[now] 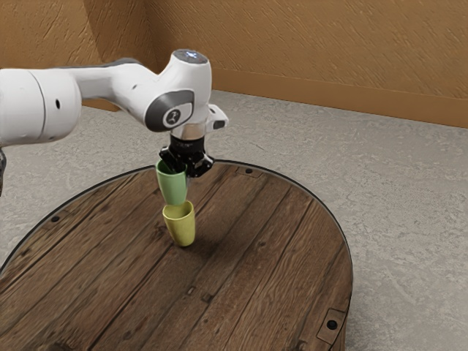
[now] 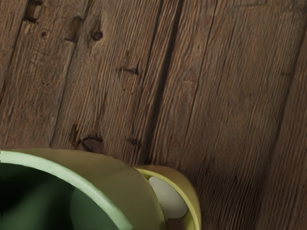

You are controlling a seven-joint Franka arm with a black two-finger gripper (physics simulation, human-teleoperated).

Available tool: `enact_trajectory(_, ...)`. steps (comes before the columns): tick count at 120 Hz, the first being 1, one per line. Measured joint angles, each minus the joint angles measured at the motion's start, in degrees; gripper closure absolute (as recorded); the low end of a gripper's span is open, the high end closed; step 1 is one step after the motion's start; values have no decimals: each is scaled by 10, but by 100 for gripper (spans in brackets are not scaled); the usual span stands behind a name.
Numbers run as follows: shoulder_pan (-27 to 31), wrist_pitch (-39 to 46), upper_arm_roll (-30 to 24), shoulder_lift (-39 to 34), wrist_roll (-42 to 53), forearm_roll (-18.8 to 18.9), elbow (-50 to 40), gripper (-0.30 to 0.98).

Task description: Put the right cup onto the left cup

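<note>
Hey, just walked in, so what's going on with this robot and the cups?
The robot arm has its gripper shut on the green cup, holding it by the rim. The cup is at the mouth of the yellow cup, which stands on the wooden table. I can't tell whether it has dipped inside.

The round, dark-brown desk (image 1: 270, 248) looks like rough, grained wood. The tapered green cup (image 1: 172, 188) and tapered yellow cup (image 1: 182, 230) look smooth, softly glossy; the pale grey floor (image 1: 398, 197), rough and matt.
</note>
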Motion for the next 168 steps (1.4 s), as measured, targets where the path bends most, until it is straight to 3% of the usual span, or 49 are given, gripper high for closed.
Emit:
enact_trajectory(148,0,42,-12,-20,16,-17,-70,78)
enact_trajectory(168,0,45,-12,-17,17,-21,-70,45)
